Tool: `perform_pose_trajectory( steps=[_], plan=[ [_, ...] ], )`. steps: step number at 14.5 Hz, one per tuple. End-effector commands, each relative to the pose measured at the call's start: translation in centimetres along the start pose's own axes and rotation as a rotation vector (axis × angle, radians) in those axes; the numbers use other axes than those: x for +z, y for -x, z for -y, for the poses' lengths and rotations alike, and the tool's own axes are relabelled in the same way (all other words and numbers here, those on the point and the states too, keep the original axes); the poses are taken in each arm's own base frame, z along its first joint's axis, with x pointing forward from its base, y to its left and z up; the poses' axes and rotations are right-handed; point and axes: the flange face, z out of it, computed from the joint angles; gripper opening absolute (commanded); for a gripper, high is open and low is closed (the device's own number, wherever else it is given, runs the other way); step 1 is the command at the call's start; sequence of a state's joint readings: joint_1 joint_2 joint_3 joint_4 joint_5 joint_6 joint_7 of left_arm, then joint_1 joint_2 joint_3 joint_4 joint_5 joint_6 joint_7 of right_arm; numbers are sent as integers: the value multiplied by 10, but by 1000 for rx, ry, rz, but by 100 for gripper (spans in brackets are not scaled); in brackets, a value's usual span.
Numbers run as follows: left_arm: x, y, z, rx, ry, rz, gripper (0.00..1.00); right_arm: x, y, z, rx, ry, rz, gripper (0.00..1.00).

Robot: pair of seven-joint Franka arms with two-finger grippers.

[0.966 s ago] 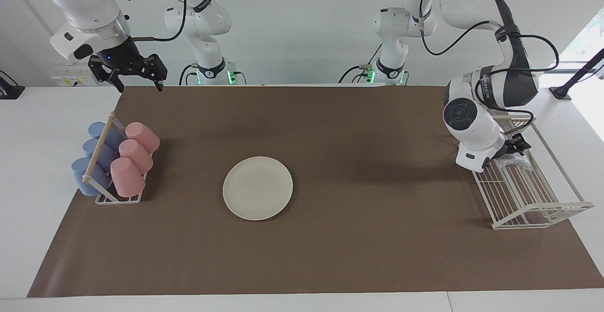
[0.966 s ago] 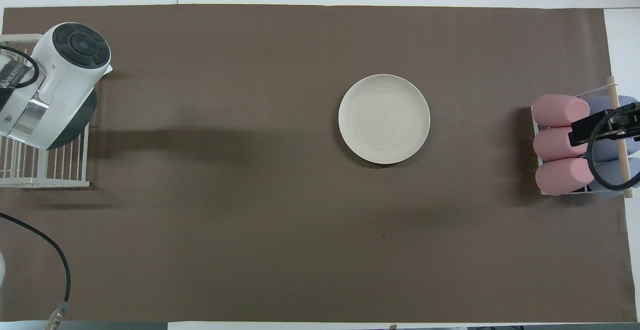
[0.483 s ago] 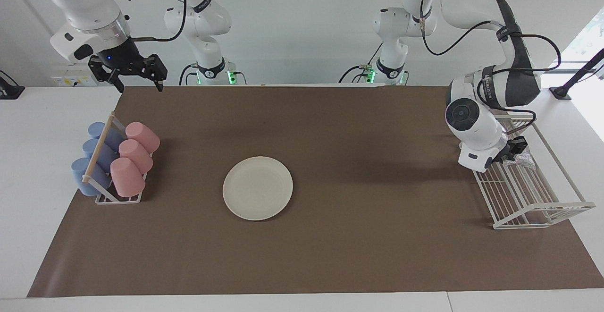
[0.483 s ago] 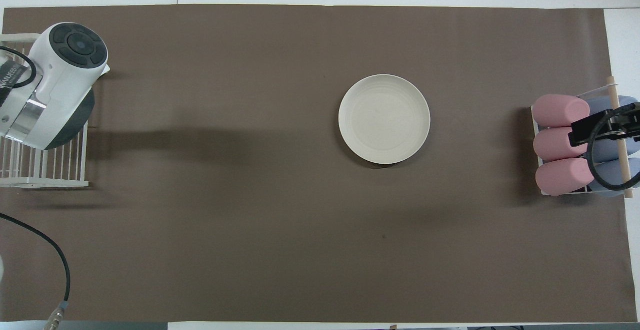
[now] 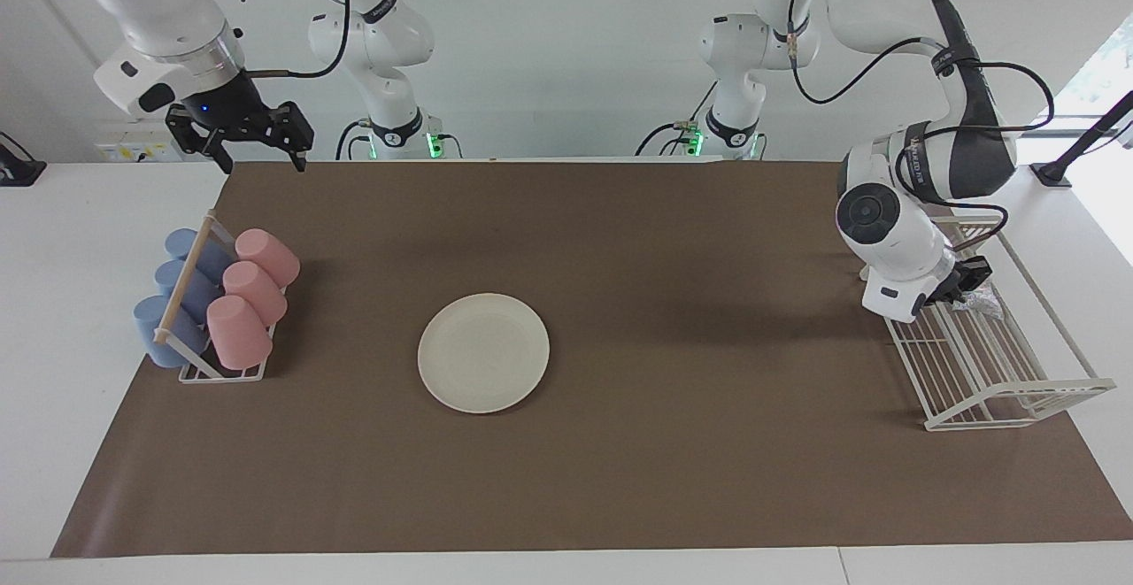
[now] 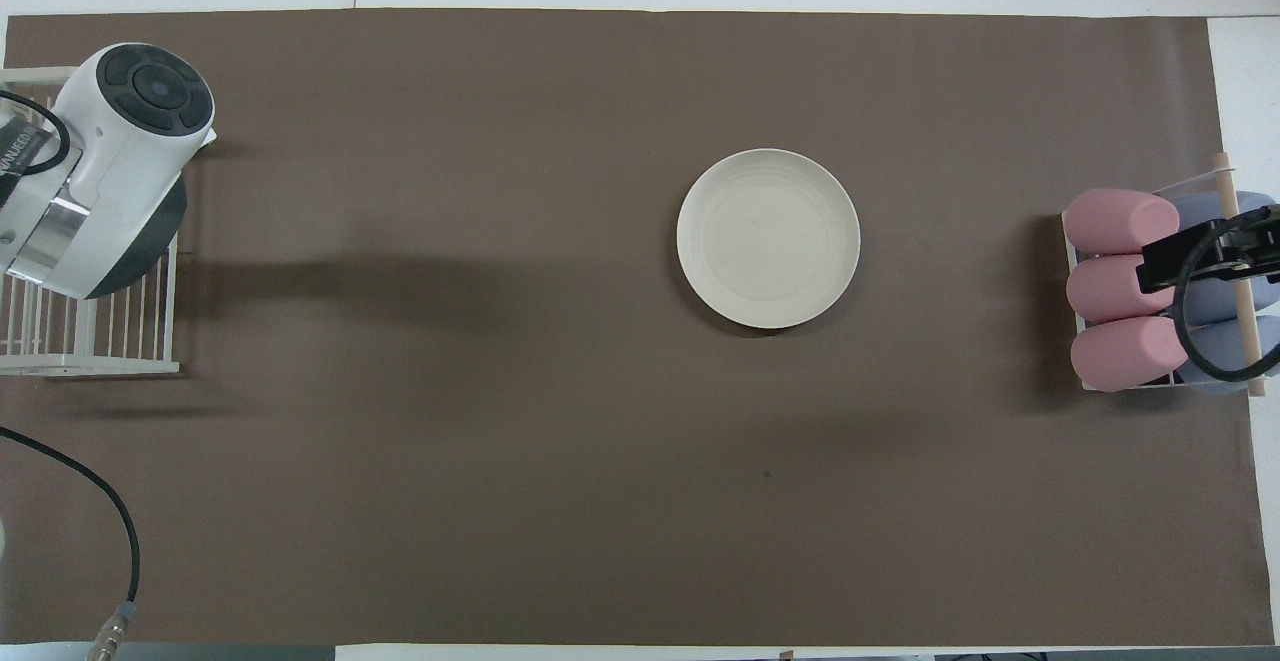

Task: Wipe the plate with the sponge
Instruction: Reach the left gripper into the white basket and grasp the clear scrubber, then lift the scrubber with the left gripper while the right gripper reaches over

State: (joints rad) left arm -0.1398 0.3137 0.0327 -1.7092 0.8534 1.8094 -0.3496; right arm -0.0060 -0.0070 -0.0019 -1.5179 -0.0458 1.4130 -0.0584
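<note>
The sponge (image 5: 981, 304) is grasped in the left gripper's (image 5: 963, 291) jaws over the wire rack (image 5: 1000, 373); the plate (image 5: 483, 352) remains unwiped, the right gripper (image 5: 257, 147) held released.

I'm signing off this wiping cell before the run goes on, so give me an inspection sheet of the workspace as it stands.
Surface: brown mat over a white table.
Job's things: plate bare on the mat's middle; sponge in the wire rack at the left arm's end.
Clutter: pink cups and blue cups in a small rack at the right arm's end.
Grippers: left gripper down in the wire rack, shut on the sponge; right gripper open, waiting raised over the cup rack.
Cables: black cable over the mat's edge.
Surroundings: white wall behind the table.
</note>
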Motion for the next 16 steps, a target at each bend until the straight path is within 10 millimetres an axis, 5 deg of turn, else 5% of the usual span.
perform_pose_trajectory(
  steps=[1, 4, 8, 10, 12, 14, 16],
  plan=[
    [-9, -1, 12, -13, -20, -16, 0, -2, 6, 2, -1, -13, -10, 100],
    [-35, -2, 36, -51, 0, 14, 0, -2, 6, 3, 6, -13, -11, 100],
    [-95, 8, 88, -148, 281, 140, 0, -5, 6, 8, 15, -11, -14, 100],
    [-110, 17, 89, -151, 393, 194, 0, -11, 6, 28, 63, -11, -12, 100],
    [-142, 37, 114, -191, 596, 206, 0, -20, 10, 50, 125, -20, -1, 100],
    [-133, 48, 139, -270, 827, 282, 0, -22, 13, 67, 239, -70, 10, 100],
    [-150, 59, 157, -380, 1026, 323, 0, -23, 16, 80, 396, -168, 55, 100]
  ],
)
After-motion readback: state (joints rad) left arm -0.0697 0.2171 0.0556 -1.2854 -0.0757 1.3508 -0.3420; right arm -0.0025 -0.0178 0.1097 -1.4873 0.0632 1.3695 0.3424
